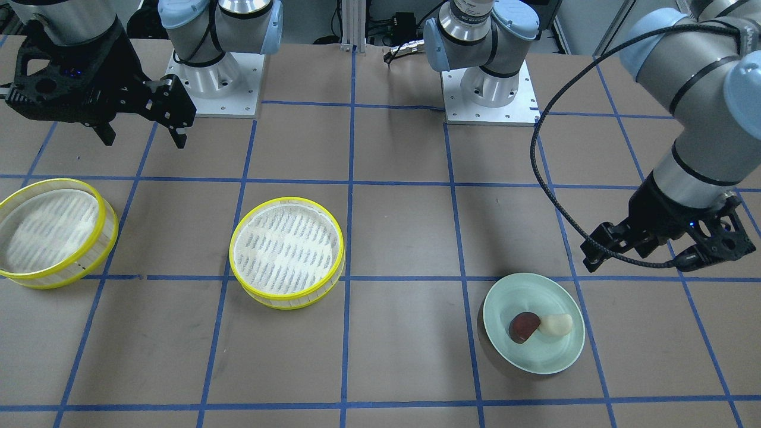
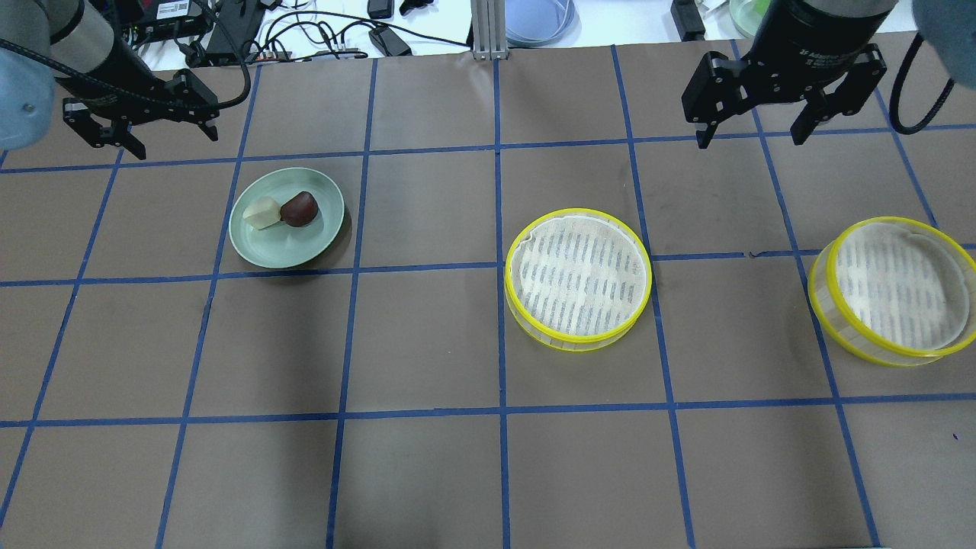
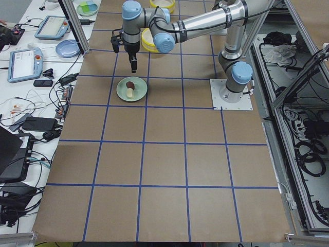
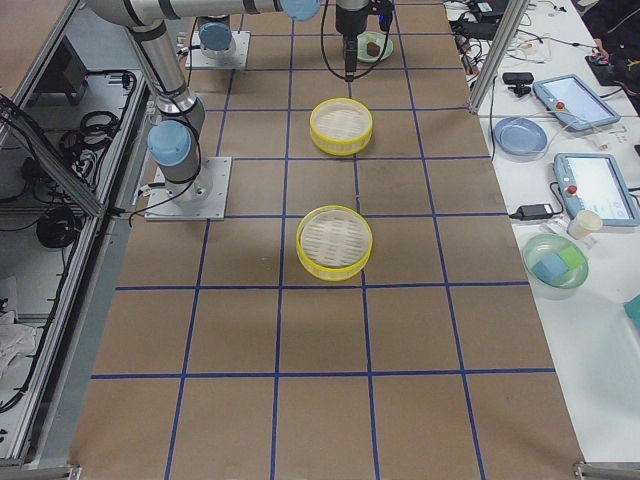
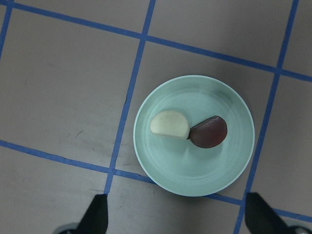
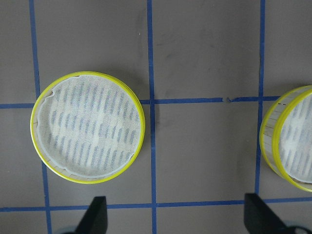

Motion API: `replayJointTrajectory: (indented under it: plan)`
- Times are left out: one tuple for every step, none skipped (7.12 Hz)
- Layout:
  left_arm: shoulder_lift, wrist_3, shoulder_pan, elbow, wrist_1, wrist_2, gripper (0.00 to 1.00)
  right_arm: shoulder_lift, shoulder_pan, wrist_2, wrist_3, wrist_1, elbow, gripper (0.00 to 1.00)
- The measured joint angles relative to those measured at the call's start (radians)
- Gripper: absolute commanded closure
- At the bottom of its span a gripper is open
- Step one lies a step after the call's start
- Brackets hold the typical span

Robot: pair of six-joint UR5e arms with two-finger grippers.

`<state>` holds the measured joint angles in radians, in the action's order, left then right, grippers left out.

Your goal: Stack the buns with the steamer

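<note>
A cream-white bun (image 2: 261, 213) and a dark reddish-brown bun (image 2: 299, 208) lie touching on a pale green plate (image 2: 290, 249) at the left of the table. The left wrist view shows the cream bun (image 5: 169, 125), the brown bun (image 5: 208, 132) and the plate (image 5: 195, 178). My left gripper (image 2: 156, 141) hangs open and empty above the table, just beyond the plate. One yellow-rimmed steamer tray (image 2: 578, 275) stands at the centre right, a second steamer tray (image 2: 894, 301) at the far right. Both are empty. My right gripper (image 2: 749, 137) is open and empty, high above the gap between them.
The brown table mat carries a blue tape grid. The two arm bases (image 1: 217, 89) (image 1: 490, 95) stand at the robot's edge. Cables and devices (image 2: 305, 38) lie beyond the far edge. A black cable (image 1: 553, 196) loops from the left arm.
</note>
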<state>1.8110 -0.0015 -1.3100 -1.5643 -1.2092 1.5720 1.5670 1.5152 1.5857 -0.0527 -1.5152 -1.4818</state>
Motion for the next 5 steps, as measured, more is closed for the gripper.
replayJointTrajectory:
  plan:
    - [0.066, -0.004, 0.003, -0.003, 0.074, 0.0, 0.0, -0.001, -0.041, -0.002, -0.067, 0.001, 0.0, 0.0]
    - [0.134, -0.005, 0.004, -0.004, 0.152, 0.0, 0.0, -0.003, -0.089, -0.005, -0.129, 0.002, -0.001, 0.0]
    - [0.193, -0.008, 0.004, -0.004, 0.21, 0.0, 0.0, -0.005, -0.13, -0.004, -0.181, 0.001, -0.001, 0.0]
    - [0.232, -0.02, 0.004, -0.008, 0.239, -0.002, 0.0, -0.007, -0.164, -0.001, -0.231, -0.001, -0.001, 0.0]
    - [0.25, -0.038, 0.004, -0.025, 0.245, -0.017, 0.0, -0.012, -0.206, 0.0, -0.291, -0.004, -0.006, 0.0]
